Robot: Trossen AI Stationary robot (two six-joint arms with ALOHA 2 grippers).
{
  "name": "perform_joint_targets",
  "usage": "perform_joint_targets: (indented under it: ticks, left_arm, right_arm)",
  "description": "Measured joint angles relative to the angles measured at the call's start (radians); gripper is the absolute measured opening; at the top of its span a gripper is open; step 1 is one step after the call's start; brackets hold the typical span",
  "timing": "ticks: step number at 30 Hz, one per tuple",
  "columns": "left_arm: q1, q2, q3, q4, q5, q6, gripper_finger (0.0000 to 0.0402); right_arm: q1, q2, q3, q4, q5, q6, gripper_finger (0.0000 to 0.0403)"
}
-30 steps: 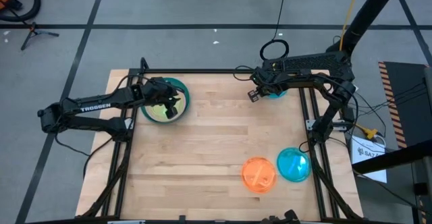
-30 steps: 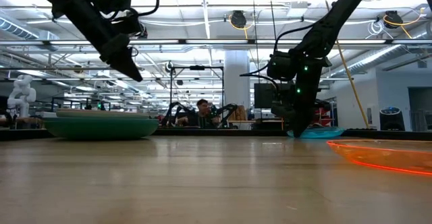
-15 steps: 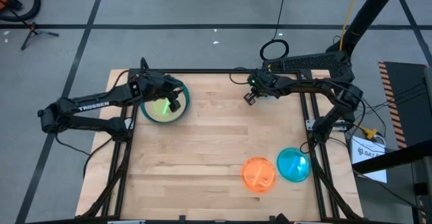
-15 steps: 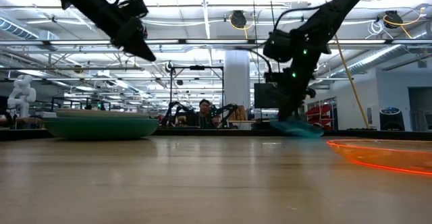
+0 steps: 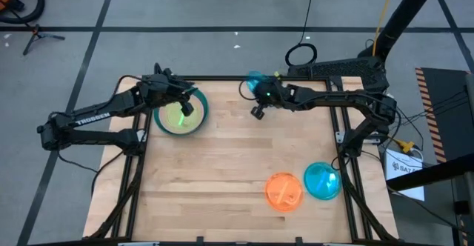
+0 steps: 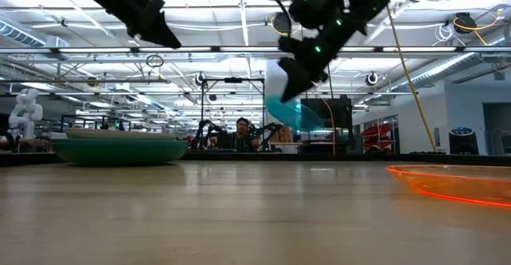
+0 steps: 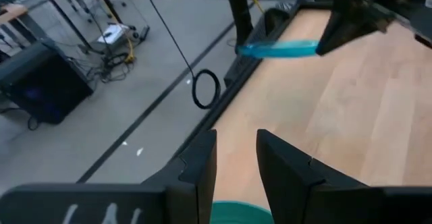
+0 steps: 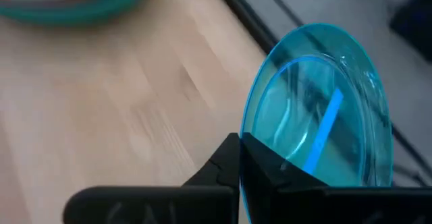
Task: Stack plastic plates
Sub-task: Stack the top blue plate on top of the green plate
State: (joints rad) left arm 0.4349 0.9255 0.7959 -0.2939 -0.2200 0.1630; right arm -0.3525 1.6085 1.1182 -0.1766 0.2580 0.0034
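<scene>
Your right gripper, jaws clamped on a blue plate, has lifted it off the worktop's far edge toward the stack; left gripper half-open, empty.

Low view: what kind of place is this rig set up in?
Probably a large robotics lab or workshop: behind the wooden table are exposed ceiling beams with strip lights, more robot arms on frames, and a person at a bench.
</scene>
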Motion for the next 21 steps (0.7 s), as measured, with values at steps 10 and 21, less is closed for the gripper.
perform_joint_targets:
  ticks: [10,21]
  left_arm:
    - [0.002,-0.125,0.0,-0.041,-0.018,-0.061,0.0113]
    - [0.002,-0.135,0.0,-0.063,-0.018,-0.06,0.0113]
  right_arm:
    - [0.118,0.2,0.34,-0.041,-0.106,-0.193,0.0]
    - [0.213,0.45,0.62,-0.091,-0.158,-0.516,0.0]
